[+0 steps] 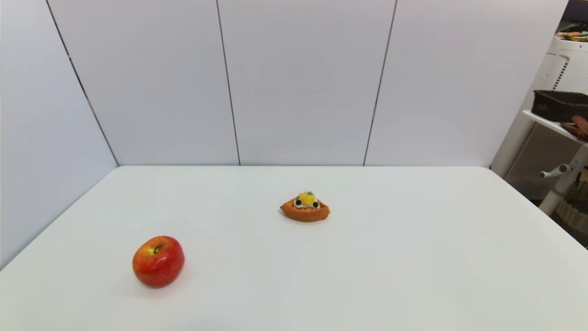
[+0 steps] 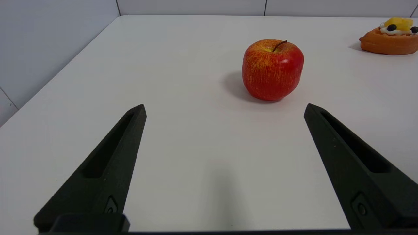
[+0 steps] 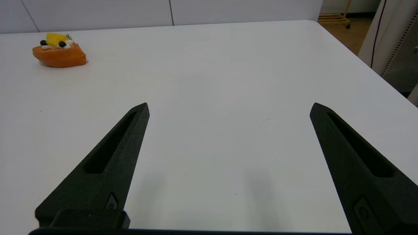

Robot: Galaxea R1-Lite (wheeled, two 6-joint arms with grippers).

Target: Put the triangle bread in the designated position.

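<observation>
Sitting mid-table (image 1: 413, 257), the wedge-shaped triangle bread (image 1: 305, 208) lies well apart from a glossy round apple (image 1: 158, 261). Left wrist view: left gripper (image 2: 225, 109) spread wide, empty, facing the apple. Right wrist view: right gripper (image 3: 229, 107) equally wide, holding nothing.

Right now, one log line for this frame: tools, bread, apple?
left tool: open, empty, facing apple | right tool: open, empty, over bare table | triangle bread: mid-table, untouched | phase: not started
</observation>
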